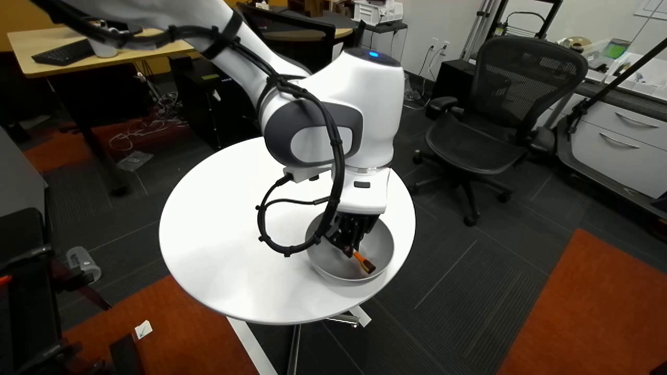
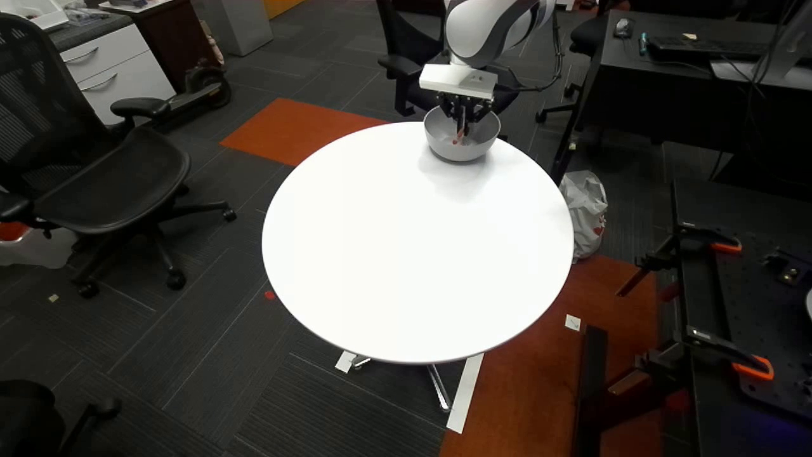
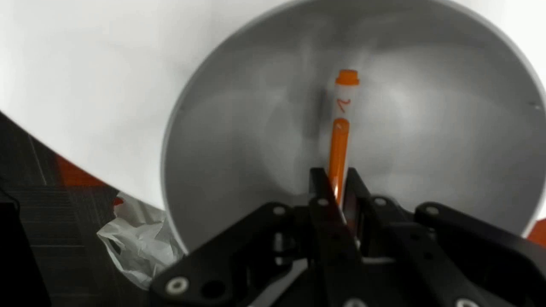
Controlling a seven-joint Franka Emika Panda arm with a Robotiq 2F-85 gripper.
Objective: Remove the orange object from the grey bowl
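The grey bowl (image 1: 383, 245) stands on the white round table near its edge, and it also shows in an exterior view (image 2: 444, 147) and the wrist view (image 3: 226, 140). The orange object (image 3: 340, 140) is a thin stick, orange with a clear stretch and an orange end cap in the wrist view. In an exterior view its lower end (image 1: 366, 264) looks dark. My gripper (image 3: 335, 172) reaches down inside the bowl, its fingers close on both sides of the stick, shut on it. The stick slants out from the fingertips, within the bowl's rim. Its upper part is hidden between the fingers.
The white round table (image 2: 406, 254) carries the bowl. A black mesh office chair (image 1: 484, 114) stands beside the table. A white plastic bag (image 2: 585, 209) is on the floor near the table edge. A dark bench with orange-handled clamps (image 2: 755, 368) stands nearby.
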